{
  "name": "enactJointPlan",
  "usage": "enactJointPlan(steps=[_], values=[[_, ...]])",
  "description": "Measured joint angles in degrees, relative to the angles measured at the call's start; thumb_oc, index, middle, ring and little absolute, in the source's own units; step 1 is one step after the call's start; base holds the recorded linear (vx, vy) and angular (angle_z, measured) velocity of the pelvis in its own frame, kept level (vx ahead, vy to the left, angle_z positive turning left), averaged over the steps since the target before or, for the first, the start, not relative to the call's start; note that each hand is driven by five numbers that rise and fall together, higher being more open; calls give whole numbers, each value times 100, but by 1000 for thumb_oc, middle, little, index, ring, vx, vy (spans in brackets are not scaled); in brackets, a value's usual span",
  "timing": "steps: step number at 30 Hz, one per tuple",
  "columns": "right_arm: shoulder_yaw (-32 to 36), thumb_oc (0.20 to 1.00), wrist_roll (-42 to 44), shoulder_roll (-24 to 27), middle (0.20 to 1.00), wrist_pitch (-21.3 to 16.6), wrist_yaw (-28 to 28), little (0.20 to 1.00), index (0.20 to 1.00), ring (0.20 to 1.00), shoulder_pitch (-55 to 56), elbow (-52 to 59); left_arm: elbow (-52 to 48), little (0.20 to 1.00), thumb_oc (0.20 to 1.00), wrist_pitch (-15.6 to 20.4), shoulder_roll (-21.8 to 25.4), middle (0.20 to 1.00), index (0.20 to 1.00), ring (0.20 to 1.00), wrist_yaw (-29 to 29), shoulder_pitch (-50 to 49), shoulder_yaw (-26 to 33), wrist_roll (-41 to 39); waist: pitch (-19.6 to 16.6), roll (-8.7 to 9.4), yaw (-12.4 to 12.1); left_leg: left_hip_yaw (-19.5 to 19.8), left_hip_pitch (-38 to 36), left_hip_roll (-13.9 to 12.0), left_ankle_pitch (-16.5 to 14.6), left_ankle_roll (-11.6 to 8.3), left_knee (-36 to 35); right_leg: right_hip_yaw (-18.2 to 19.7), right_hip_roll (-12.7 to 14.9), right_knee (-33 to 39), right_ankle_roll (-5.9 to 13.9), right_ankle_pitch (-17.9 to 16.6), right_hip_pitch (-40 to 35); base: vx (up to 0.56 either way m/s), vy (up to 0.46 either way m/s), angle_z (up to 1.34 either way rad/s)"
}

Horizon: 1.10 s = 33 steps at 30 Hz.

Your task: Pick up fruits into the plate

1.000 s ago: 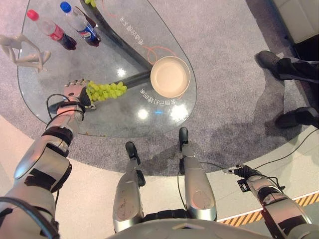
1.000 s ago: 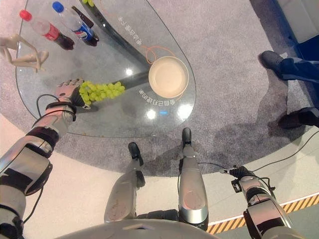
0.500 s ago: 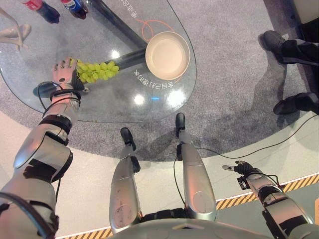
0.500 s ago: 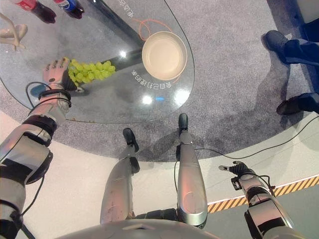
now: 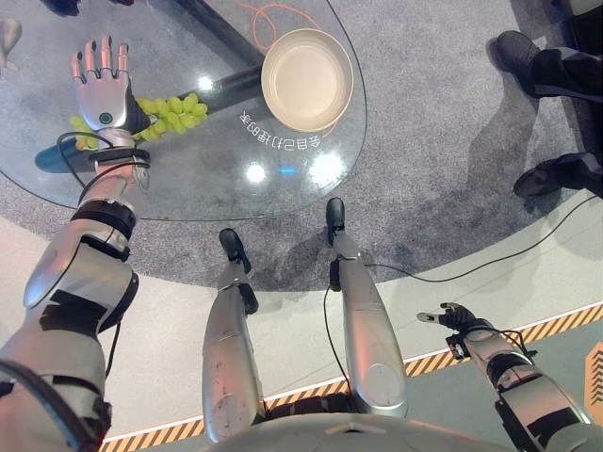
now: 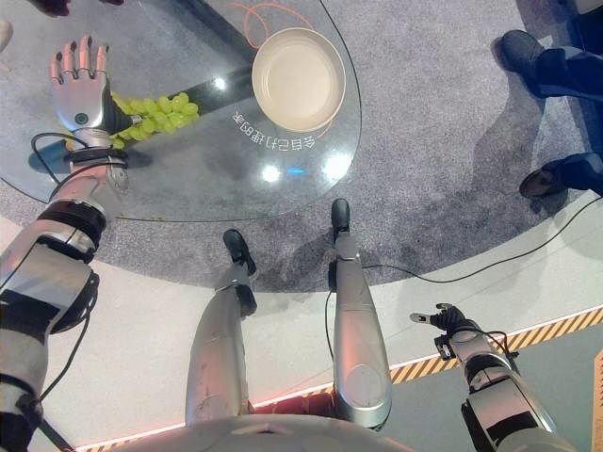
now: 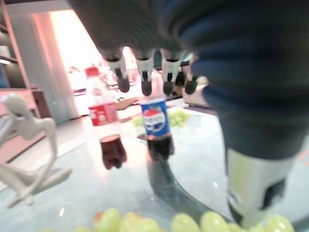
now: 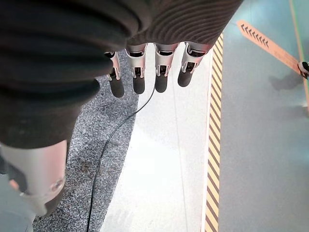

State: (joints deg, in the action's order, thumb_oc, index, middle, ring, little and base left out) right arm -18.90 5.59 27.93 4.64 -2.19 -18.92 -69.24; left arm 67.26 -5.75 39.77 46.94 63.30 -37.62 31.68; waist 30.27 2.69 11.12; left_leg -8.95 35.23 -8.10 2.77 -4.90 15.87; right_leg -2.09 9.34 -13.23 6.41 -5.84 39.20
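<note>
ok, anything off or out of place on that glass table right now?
Nothing spilled or damaged. The green grapes lie on the glass table, not in the plate, which holds nothing. The left hand is over them with fingers straight, holding nothing. The right hand hangs low over the floor.

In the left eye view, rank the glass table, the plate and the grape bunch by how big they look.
1. Glass table, by far the largest.
2. Plate.
3. Grape bunch; partly hidden under the left hand, so its full extent is unsure.

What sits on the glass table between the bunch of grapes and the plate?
Nothing: in the left eye view the glass between the grapes and the plate is bare, with a dark table support showing underneath.
</note>
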Motion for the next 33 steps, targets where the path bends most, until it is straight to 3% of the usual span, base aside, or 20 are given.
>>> enactJointPlan(steps=[3, 6, 14, 19, 28, 30, 33], values=[[1, 1000, 2, 0, 1000, -42, -17, 1000, 1000, 1000, -9, 9, 4, 1000, 1000, 95, -16, 1000, 1000, 1000, -316, 99, -172, 6, 0, 1, 15, -1, 87, -1, -31, 2, 55, 11, 1, -49, -22, -22, 91, 0, 0, 0], [-1, 1000, 3, 2, 1000, -57, -59, 1000, 1000, 1000, -57, 27, 160, 1000, 1000, 94, -154, 1000, 1000, 1000, -1124, 218, -349, 5, 0, 1, 54, -20, 179, -6, -93, 5, 154, 48, 1, -107, -31, -5, 185, 6, 25, -4], [15, 1000, 2, 33, 1000, -73, -169, 1000, 1000, 1000, -101, 75, 240, 1000, 1000, 76, -158, 1000, 1000, 1000, -1996, 347, -792, -8, -11, 21, 227, -87, 601, -2, -177, 43, 409, 184, 14, -298, -21, 2, 651, 2, 38, -4], [45, 1000, 2, 47, 1000, -143, -269, 1000, 1000, 1000, -99, 80, 349, 1000, 1000, -320, -153, 1000, 1000, 1000, -2429, 441, -886, -13, -11, 21, 273, -112, 761, -3, -190, 44, 472, 250, 9, -375, 7, 22, 851, -4, 7, -2], [60, 1000, 11, 70, 1000, -367, -269, 1000, 1000, 1000, -97, 79, 700, 1000, 1000, -962, -148, 1000, 1000, 1000, -2202, 608, -856, 171, -12, 22, 300, -136, 975, -33, -251, 25, 591, 300, -15, -398, 9, 24, 1058, -1, -18, -2], [61, 1000, 16, 96, 1000, -410, -260, 1000, 1000, 1000, -97, 78, 904, 1000, 1000, -1175, -145, 1000, 1000, 1000, -1965, 608, -688, 223, -12, 22, 309, -83, 1092, -48, -251, 26, 634, 278, -30, -409, -6, 12, 1137, 4, -67, 1], [58, 1000, 88, 113, 1000, -500, -248, 1000, 1000, 1000, -77, 63, 1061, 1000, 1000, -1183, -138, 1000, 1000, 1000, -1373, 588, -371, 196, -12, 22, 285, -7, 1215, -68, -274, 9, 724, 219, -46, -451, -25, 1, 1199, 2, -75, 4]])
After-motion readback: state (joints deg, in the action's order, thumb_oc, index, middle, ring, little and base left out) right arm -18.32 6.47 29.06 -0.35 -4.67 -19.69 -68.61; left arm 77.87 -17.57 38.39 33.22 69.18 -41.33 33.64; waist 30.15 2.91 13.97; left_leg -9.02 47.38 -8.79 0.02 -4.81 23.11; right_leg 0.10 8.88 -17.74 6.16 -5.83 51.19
